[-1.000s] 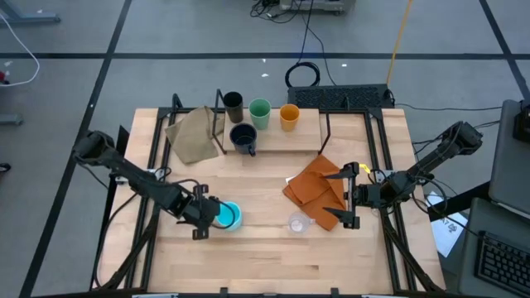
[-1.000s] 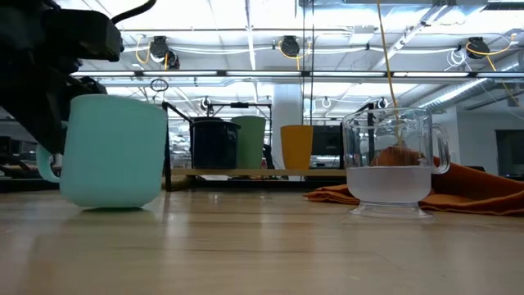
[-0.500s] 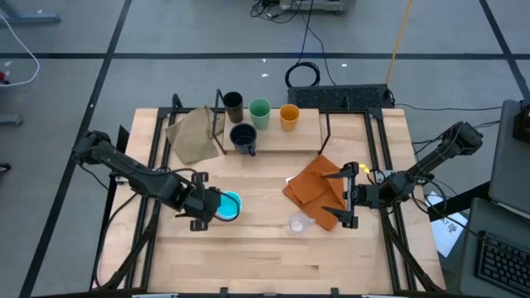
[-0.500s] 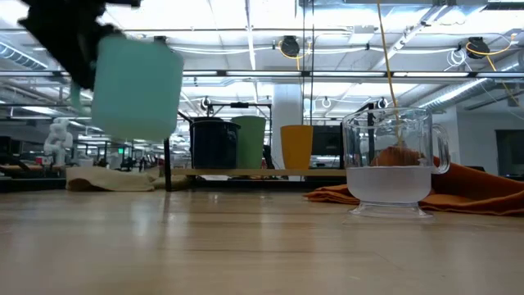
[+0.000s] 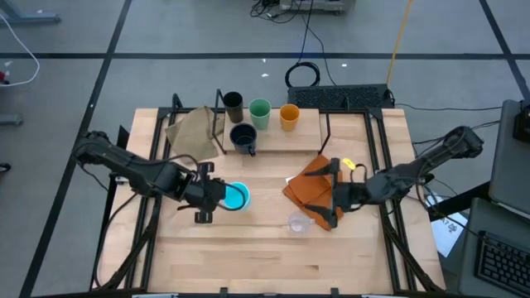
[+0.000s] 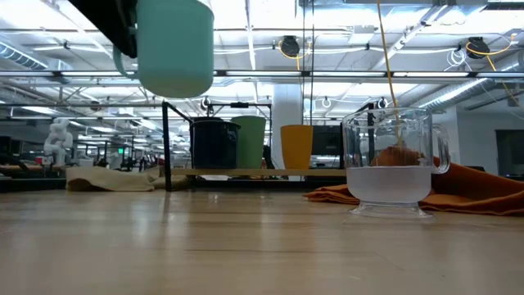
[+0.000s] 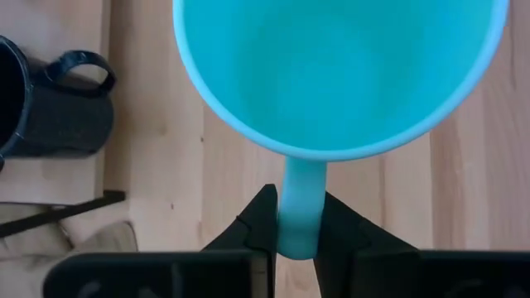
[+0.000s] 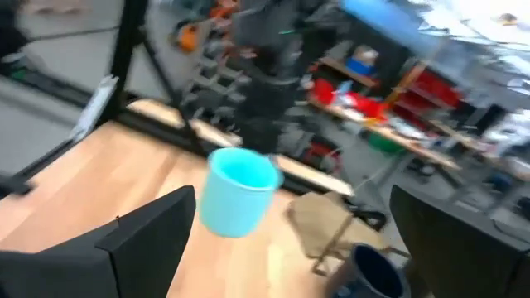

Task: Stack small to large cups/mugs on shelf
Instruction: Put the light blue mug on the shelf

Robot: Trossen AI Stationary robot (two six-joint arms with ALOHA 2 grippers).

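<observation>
1. Left gripper point(image 7: 294, 240) clenched on handle of light blue mug point(image 5: 235, 197), mug lifted clear above table point(image 5: 273, 248)
2. Right gripper point(image 5: 330, 199) spread wide, empty, over orange cloth point(image 5: 310, 184), near clear cup point(image 5: 297, 222)

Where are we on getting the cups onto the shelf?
Brown, green and orange cups and the navy mug stand on the shelf, unstacked. Left gripper holds the light blue mug by its handle, lifted. Clear cup waits beside the open right gripper.
</observation>
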